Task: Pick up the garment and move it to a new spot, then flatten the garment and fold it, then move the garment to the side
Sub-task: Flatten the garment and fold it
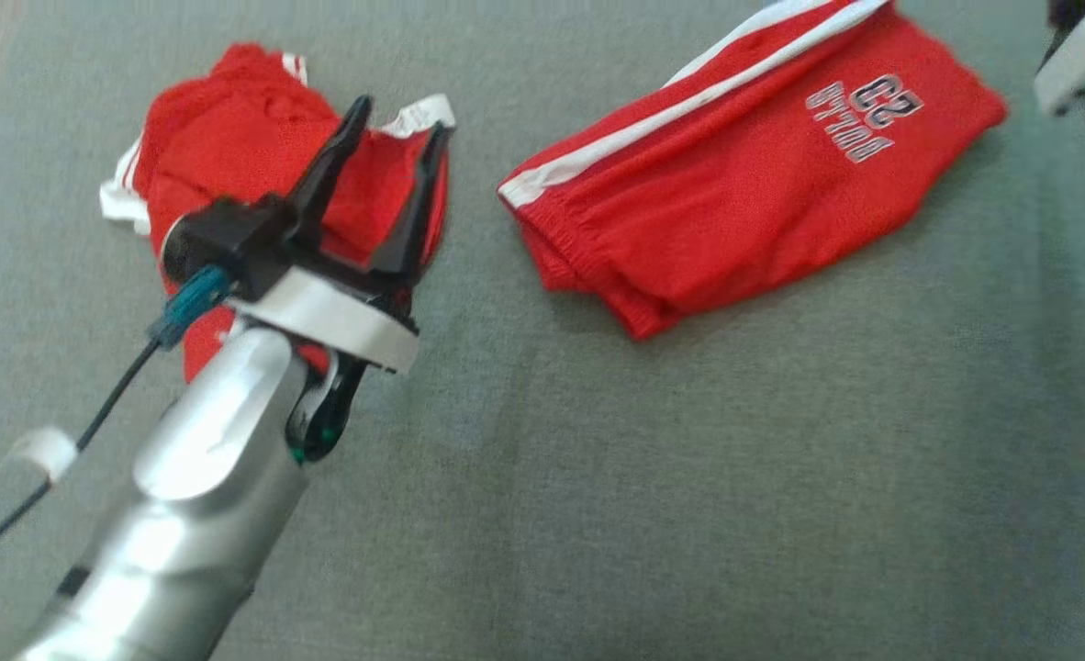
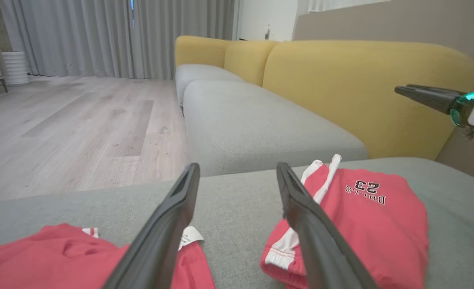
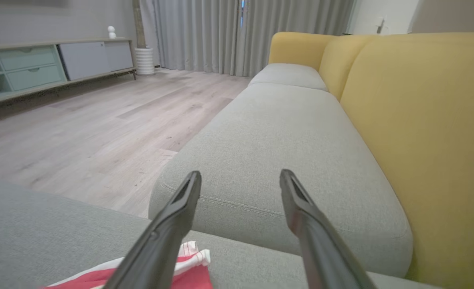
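Head view: the left tool (image 1: pixel 400 117) hangs spread and empty directly above the crumpled garment (image 1: pixel 230 138), a red heap with white trim on the grey sofa cushion (image 1: pixel 689 459). The folded shorts (image 1: pixel 735 184), red with a white stripe and a printed 23, lie well off to its right.

Left wrist view: the heap (image 2: pixel 60 249) sits low beside one finger and the shorts (image 2: pixel 361 216) beside the other. The cloth looks light and limp; a raised fold or hem should pinch best.

Right wrist view: the right tool (image 3: pixel 241 173) is spread and empty, with a red-and-white cloth edge just beneath it.
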Tool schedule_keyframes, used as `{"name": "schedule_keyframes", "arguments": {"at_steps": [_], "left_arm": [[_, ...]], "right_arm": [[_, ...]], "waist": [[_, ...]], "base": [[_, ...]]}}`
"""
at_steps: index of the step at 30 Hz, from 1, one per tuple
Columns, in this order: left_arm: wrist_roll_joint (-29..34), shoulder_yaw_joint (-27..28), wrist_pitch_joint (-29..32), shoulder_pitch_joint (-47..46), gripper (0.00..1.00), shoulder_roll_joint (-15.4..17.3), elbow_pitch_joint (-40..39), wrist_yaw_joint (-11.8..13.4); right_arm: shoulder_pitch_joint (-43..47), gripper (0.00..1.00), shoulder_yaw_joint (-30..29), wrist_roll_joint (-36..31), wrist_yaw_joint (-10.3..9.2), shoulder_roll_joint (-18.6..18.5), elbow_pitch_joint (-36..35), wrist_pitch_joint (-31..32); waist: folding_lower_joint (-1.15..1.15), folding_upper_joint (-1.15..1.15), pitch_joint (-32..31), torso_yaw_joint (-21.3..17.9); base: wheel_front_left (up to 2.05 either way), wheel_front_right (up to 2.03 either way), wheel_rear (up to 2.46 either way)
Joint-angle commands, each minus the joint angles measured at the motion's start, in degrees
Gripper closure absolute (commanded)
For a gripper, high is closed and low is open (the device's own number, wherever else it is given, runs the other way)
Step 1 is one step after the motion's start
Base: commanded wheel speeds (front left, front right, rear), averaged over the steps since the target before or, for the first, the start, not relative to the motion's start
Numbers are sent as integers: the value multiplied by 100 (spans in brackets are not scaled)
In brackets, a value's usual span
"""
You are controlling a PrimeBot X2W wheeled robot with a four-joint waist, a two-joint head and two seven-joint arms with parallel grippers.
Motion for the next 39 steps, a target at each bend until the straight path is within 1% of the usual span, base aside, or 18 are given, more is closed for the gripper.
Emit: {"name": "schedule_keyframes", "arguments": {"at_steps": [1, 5, 9, 11, 15, 19, 22, 27, 30, 33, 36, 39], "left_arm": [[58, 381, -52, 51, 0, 216, -223, 66], [236, 892, -52, 623, 0, 130, -503, 156], [440, 1328, -52, 1241, 0, -33, -786, 190], [575, 1507, -52, 1539, 0, -121, -898, 192], [840, 1816, -52, 2115, 0, -335, -1086, 149], [1077, 2121, -52, 2608, 0, -541, -1224, 84], [1230, 2365, -52, 2956, 0, -691, -1330, 18], [1481, 2655, -52, 3447, 0, -900, -1465, -103], [1588, 2797, -52, 3593, 0, -991, -1534, -158], [1648, 2892, -52, 3604, 0, -1052, -1569, -210], [1698, 2895, -52, 3541, 0, -1089, -1568, -251], [1714, 2814, -52, 3383, 0, -1118, -1533, -282]], "right_arm": [[183, 0, -58, 109, 37, 107, -107, -106], [683, 0, -194, 149, 37, 248, -192, -220], [1260, 0, -364, 105, 37, 378, -432, -259], [1574, 0, -520, 66, 37, 449, -644, -265], [2353, 0, -1012, -116, 37, 631, -1259, -268], [3241, 0, -1530, -383, 37, 985, -1888, -269], [3914, 0, -1811, -693, 37, 1278, -2324, -269], [4849, 0, -2289, -1076, 37, 1768, -2823, -269], [5138, 0, -2429, -1246, 37, 1914, -3044, -236], [5243, 0, -2514, -1340, 37, 1987, -3262, -144], [5240, 0, -2569, -1401, 37, 2020, -3446, -4], [5061, 0, -2670, -1358, 37, 2040, -3606, 261]], "waist": [[1, 0, -339, -207], [1, 0, -697, -359], [1, 0, -982, -508], [1, 0, -1116, -578], [1, 0, -1361, -707], [1, 0, -1573, -820], [1, 0, -1684, -891], [1, 0, -1776, -983], [1, 0, -1748, -1023], [1, 0, -1685, -1015], [1, 0, -1591, -964], [1, 0, -1380, -821]], "base": [[0, 0, 0], [0, 0, 0], [0, 0, 0], [0, 0, 0], [0, 0, 0], [0, 0, 0], [0, 0, 0], [0, 0, 0], [0, 0, 0], [0, 0, 0], [0, 0, 0], [0, 0, 0]]}}
